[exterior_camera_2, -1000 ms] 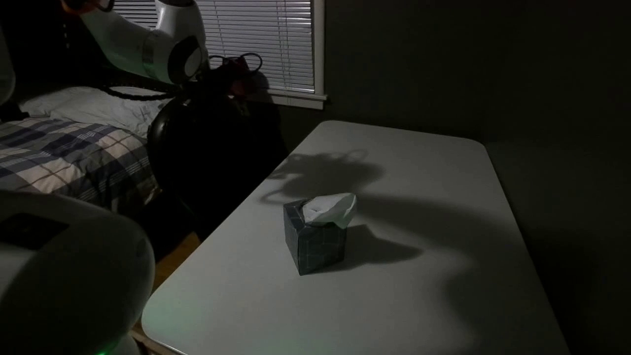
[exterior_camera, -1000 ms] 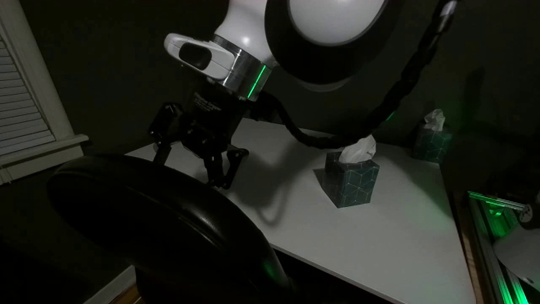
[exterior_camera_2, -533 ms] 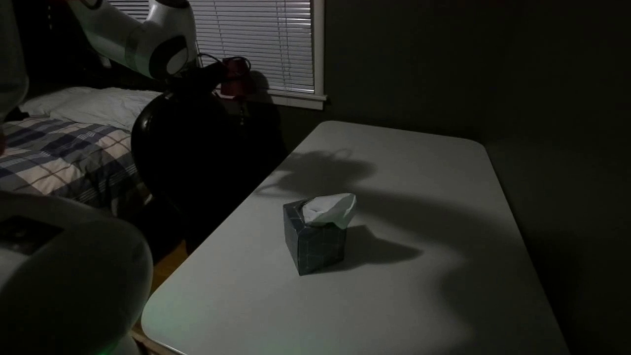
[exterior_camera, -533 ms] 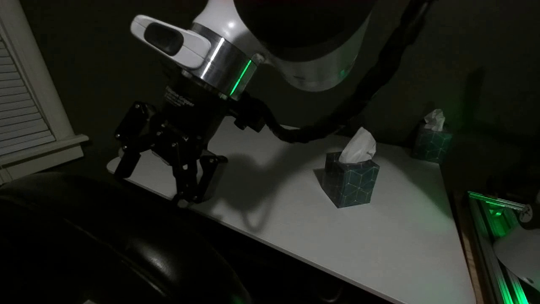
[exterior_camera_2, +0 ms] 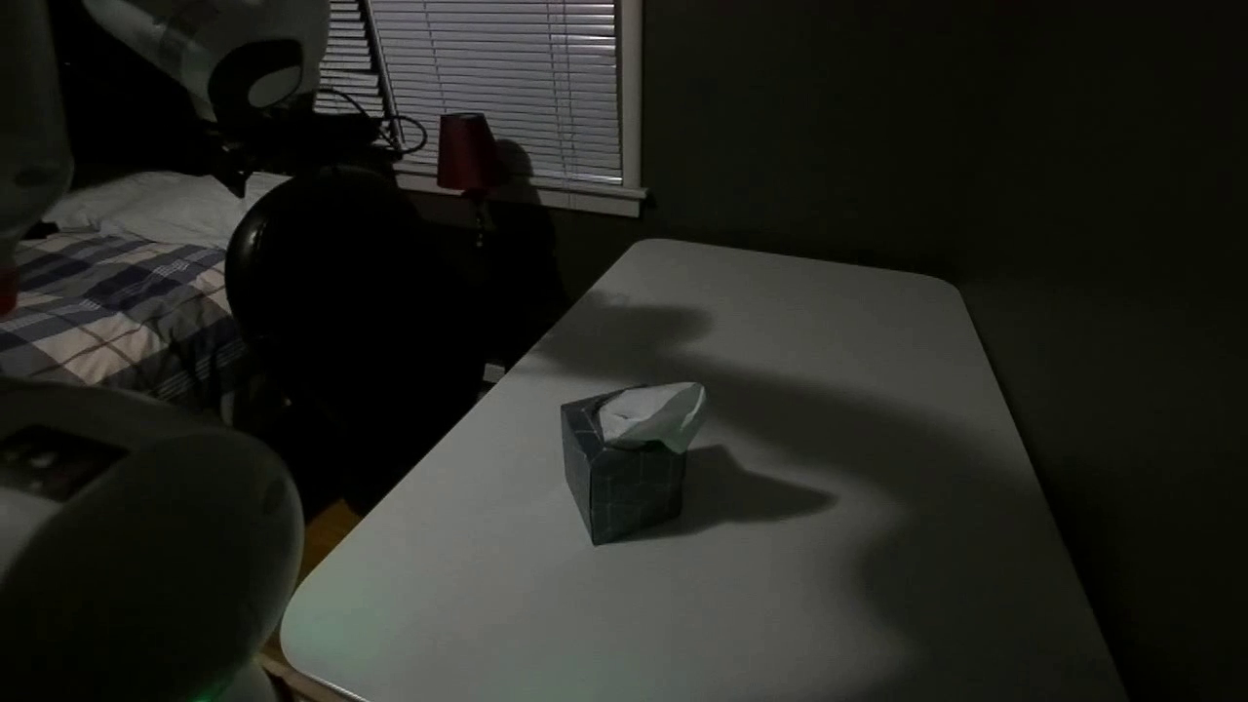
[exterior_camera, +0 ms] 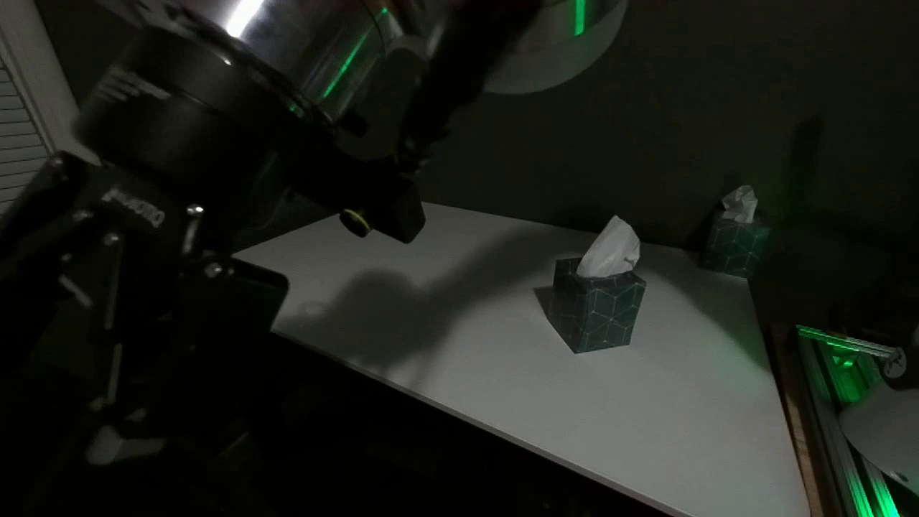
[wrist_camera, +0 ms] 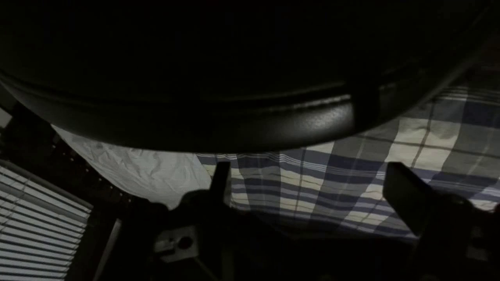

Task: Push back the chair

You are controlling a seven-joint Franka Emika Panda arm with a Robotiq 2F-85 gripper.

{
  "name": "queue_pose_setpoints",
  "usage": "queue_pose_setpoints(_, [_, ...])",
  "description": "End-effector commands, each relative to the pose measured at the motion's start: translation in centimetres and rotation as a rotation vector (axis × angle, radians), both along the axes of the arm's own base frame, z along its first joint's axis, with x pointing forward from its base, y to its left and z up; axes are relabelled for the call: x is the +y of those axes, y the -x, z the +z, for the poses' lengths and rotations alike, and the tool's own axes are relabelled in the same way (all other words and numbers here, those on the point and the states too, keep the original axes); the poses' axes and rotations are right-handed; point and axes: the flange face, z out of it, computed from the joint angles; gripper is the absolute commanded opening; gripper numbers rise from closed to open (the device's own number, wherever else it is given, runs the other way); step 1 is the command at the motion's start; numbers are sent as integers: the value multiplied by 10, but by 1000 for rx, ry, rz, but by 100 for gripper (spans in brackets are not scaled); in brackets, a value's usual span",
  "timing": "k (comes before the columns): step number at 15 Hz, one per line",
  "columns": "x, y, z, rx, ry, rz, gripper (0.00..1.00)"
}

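Observation:
The chair (exterior_camera_2: 331,283) is a large black office chair with a rounded backrest. It stands between the bed and the table's long edge in an exterior view. Its glossy backrest rim (wrist_camera: 250,132) curves across the upper wrist view. In the exterior view with my gripper large at the left, the chair cannot be told from the dark. My gripper (wrist_camera: 306,175) is open, with nothing between its fingers. Its fingertips lie just past the backrest rim in the wrist view; I cannot tell whether they touch it. My gripper is dark near the backrest's top in an exterior view (exterior_camera_2: 239,180).
A white table (exterior_camera: 646,409) bears a green tissue box (exterior_camera: 599,312). A similar box (exterior_camera: 736,244) shows farther back. A bed with a plaid cover (exterior_camera_2: 107,302) lies beyond the chair. A red lamp (exterior_camera_2: 466,151) stands by the window.
The chair has moved away from the table, leftward in both exterior views, and is lost in the dark in one. My gripper has moved the same way. The lamp has come fully into view.

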Motion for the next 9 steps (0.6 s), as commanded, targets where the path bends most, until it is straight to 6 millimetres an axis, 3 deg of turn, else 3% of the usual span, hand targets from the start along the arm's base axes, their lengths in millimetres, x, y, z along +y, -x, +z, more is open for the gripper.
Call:
queue_pose_setpoints(1, [13, -8, 4, 55, -58, -68, 100])
queue_pose_setpoints(3, [-7, -21, 7, 42, -50, -140, 100])
queue_pose_setpoints(5, [-39, -41, 12, 38, -45, -226, 100])
queue_pose_setpoints(7, [-66, -53, 2, 25, 34, -248, 100])
queue_pose_setpoints(9, [-77, -59, -18, 5, 127, -232, 100])
